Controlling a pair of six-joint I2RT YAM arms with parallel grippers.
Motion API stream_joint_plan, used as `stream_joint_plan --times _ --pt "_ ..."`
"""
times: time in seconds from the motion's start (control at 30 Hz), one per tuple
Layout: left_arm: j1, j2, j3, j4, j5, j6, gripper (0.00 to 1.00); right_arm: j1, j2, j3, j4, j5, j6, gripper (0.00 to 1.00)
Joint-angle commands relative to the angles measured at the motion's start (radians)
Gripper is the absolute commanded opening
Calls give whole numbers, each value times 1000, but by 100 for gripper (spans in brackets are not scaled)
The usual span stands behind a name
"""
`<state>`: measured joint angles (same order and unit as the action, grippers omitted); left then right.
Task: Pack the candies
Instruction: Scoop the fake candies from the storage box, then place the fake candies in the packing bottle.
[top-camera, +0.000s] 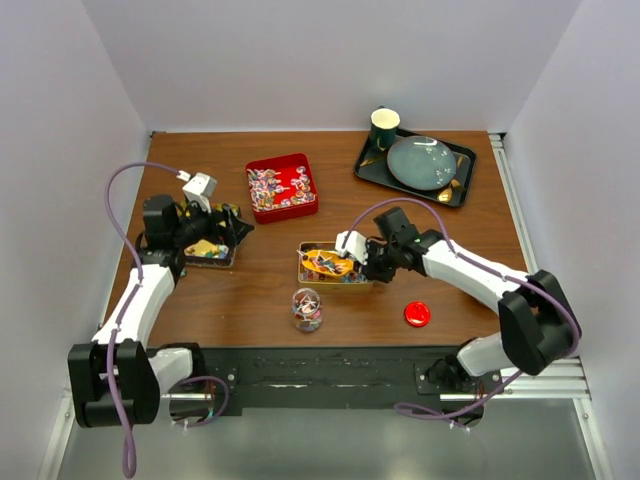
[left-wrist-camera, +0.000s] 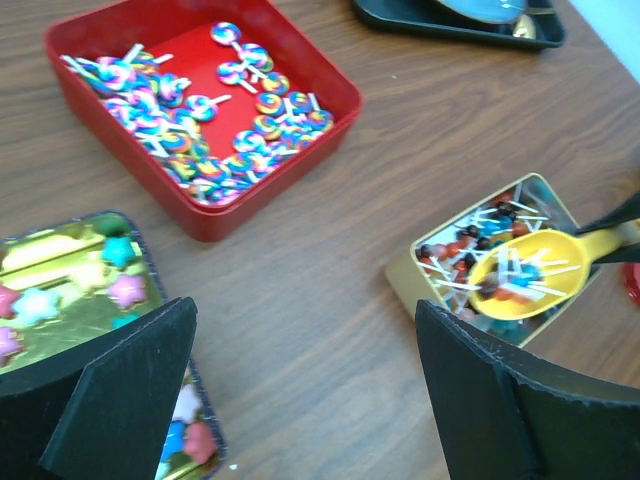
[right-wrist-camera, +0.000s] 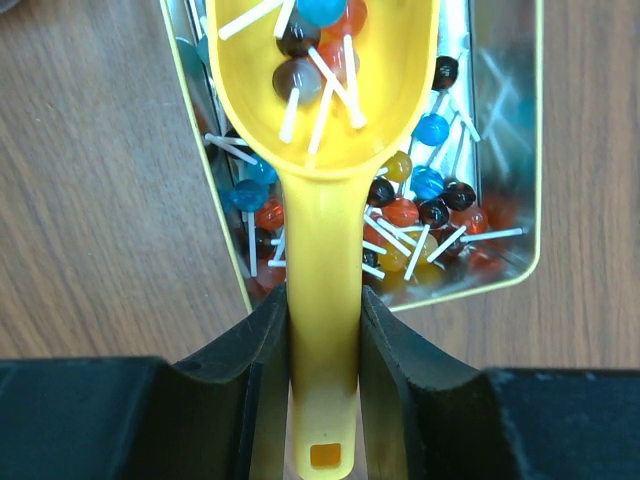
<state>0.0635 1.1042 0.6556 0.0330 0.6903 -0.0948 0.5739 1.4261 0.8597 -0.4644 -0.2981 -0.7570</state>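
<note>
Robotics lab test cell: a brown wood-grain desk (top-camera: 262, 290) boxed in by plain white walls (top-camera: 330, 60) (three sides), with a white-and-black left arm (top-camera: 140, 300) and right arm (top-camera: 470, 270) bolted to a black metal rail (top-camera: 330, 365).

Scoop (right-wrist-camera: 325, 250): yellow. Ball lollipops (right-wrist-camera: 420, 210): red, blue, black heads, white sticks. Box (left-wrist-camera: 285, 165): red. Swirl lollipops (left-wrist-camera: 200, 140): rainbow spirals. Star candies (left-wrist-camera: 125, 290): pink, green.

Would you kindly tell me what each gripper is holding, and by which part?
The right gripper holds the yellow scoop by its handle, with lollipops in its bowl above the tin. The left gripper is open and holds nothing.
</note>
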Motion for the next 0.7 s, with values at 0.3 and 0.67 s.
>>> stream_joint_plan --times 0.3,0.67 --pt "111 49 153 -136 29 205 97 -51 -183 -107 116 -98 33 0" --pt "111 -59 33 -79 34 144 100 -49 -228 240 -422 -165 -237 0"
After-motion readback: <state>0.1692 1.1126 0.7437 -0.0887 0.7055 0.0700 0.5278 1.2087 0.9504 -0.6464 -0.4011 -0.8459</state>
